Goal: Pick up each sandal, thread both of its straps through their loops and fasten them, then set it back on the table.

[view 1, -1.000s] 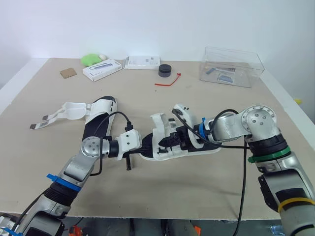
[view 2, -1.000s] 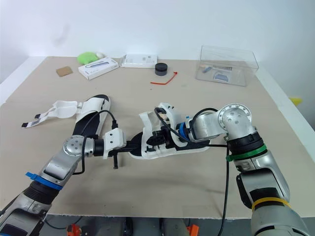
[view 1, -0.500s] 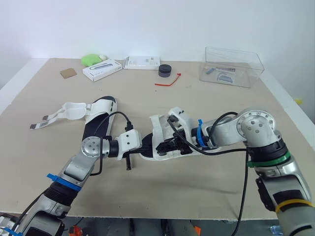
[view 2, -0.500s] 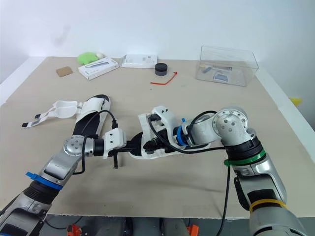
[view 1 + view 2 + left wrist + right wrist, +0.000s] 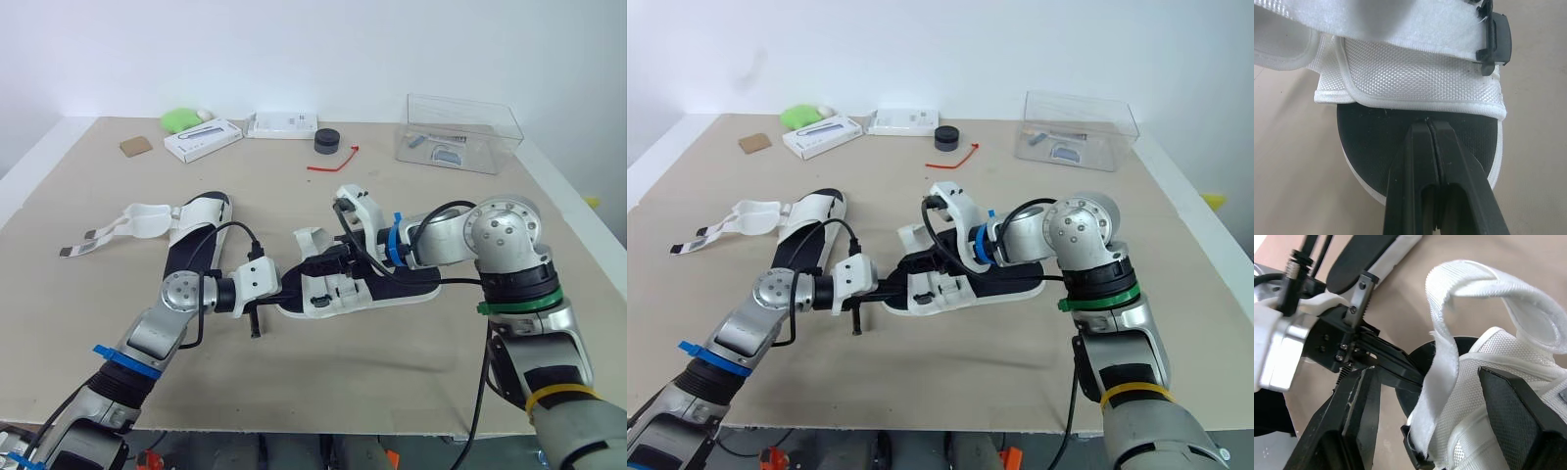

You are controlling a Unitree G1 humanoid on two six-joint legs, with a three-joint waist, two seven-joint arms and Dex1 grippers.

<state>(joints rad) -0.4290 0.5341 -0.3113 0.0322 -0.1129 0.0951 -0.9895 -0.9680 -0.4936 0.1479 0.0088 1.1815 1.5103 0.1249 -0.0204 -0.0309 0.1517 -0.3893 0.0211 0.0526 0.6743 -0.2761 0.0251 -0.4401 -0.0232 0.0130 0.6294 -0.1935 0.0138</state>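
One black-soled sandal (image 5: 411, 290) with white straps lies mid-table. My left gripper (image 5: 288, 291) is shut, its tips (image 5: 1427, 123) resting on the black insole at the sandal's left end, just under a white strap (image 5: 1415, 73). My right gripper (image 5: 328, 264) hangs open over the same sandal, and a loose white strap (image 5: 1449, 357) curls up between its two fingers (image 5: 1356, 416). The second sandal (image 5: 196, 230) lies further left with its straps (image 5: 127, 221) spread open on the table.
Along the far edge stand a clear plastic box (image 5: 460, 132), a black puck (image 5: 327, 141), a red tie (image 5: 333, 162), two white boxes (image 5: 203, 139) (image 5: 284, 124), a green object (image 5: 179, 118) and a brown square (image 5: 136, 145).
My right gripper has opened and let go of the strap, swinging left over the sandal and then lifting. The left arm has stayed still.
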